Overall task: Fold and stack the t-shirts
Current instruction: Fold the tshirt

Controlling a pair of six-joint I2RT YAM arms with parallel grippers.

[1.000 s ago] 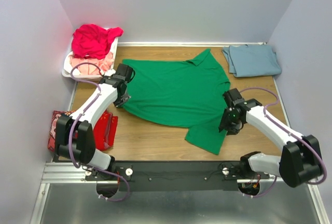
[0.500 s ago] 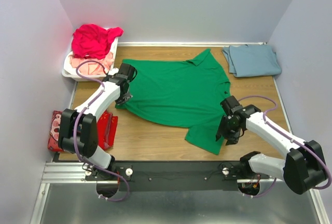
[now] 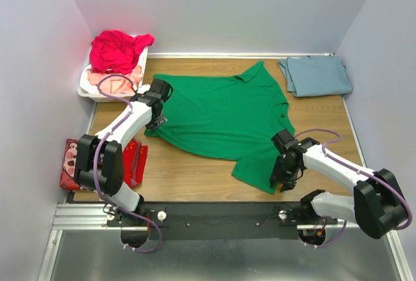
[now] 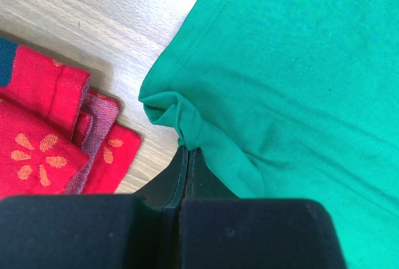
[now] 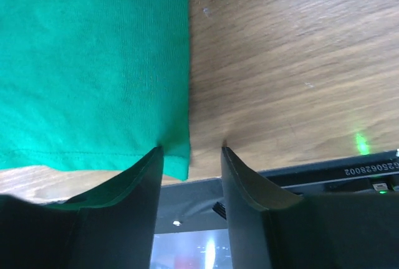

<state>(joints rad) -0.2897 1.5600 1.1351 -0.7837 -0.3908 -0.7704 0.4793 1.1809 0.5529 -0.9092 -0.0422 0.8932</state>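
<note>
tabletop (image 3: pixel 195 170): green tee (image 3: pixel 221 115), collar (image 3: pixel 253 71) seemingly rightward; left claw (image 4: pixel 186 152) pinches it, right claw (image 5: pixel 192 152) spread

Plain bright green t-shirt (image 3: pixel 221 115), dusty blue-grey t-shirt (image 3: pixel 316 75), magenta-red t-shirt (image 3: pixel 117 50), pale pink t-shirt (image 3: pixel 107 79), white basket (image 3: pixel 84 90), red cloth (image 4: pixel 31 157) with orange flower print, light brown wood-grain table (image 3: pixel 188 170).

Four t-shirts (image 3: pixel 221 115), one basket (image 3: pixel 83 88), one patterned cloth (image 3: pixel 70 160).
</note>
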